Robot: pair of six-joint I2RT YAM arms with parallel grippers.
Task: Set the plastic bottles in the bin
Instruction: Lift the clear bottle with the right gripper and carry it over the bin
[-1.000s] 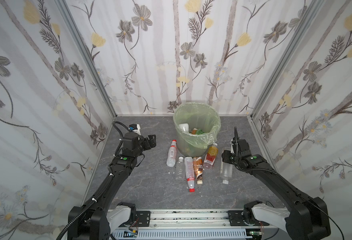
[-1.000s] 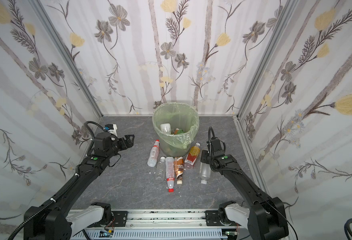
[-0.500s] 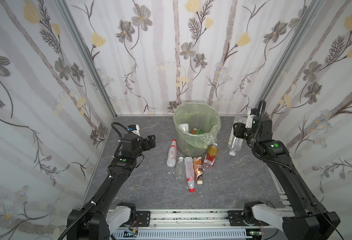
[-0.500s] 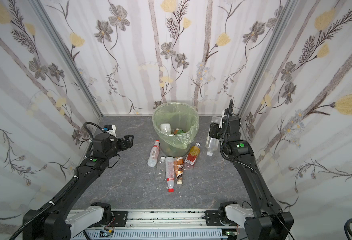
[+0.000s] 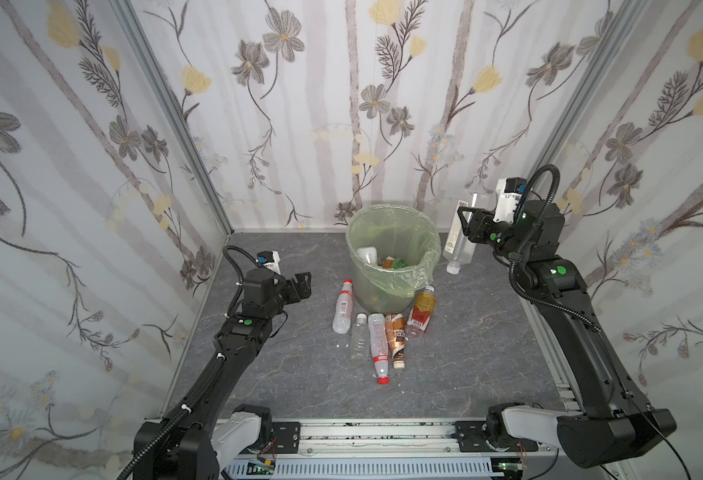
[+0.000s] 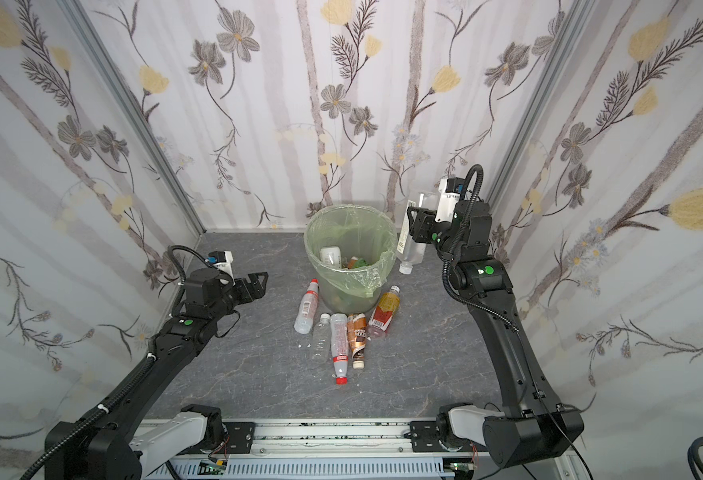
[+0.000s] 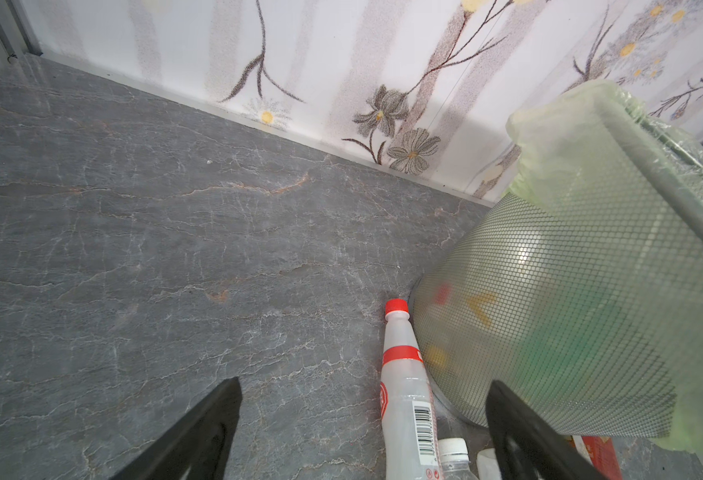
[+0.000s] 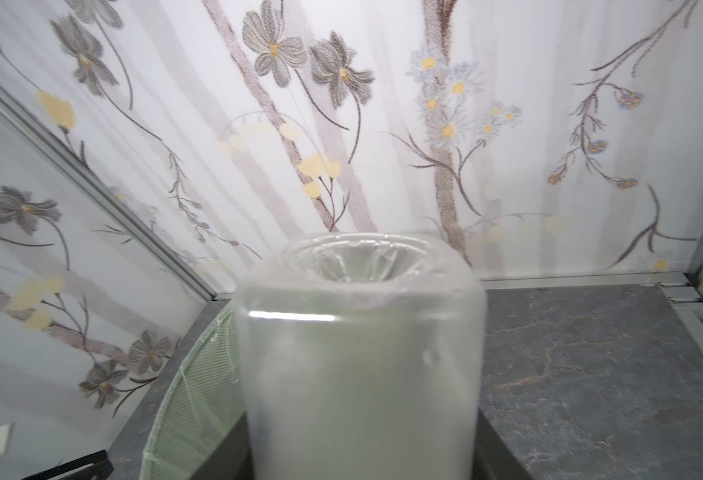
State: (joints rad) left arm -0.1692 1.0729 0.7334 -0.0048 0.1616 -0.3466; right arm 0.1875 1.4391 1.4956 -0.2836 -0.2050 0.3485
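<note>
The bin stands at the back middle, lined with a green bag, with bottles inside. My right gripper is raised just right of the bin's rim, shut on a clear bottle that hangs cap down. This bottle fills the right wrist view between the jaws of the right gripper. Several bottles lie in front of the bin: a red-capped one, a small clear one, a brown coffee one, an amber tea one. My left gripper is open, left of them.
Floral walls close in the grey stone floor on three sides, with metal corner posts. The right arm's elbow is near the right wall. A metal rail runs along the front edge.
My right gripper has lifted the clear bottle off the floor in front of the bin and carried it up and back to beside the rim. The left arm has barely moved.
</note>
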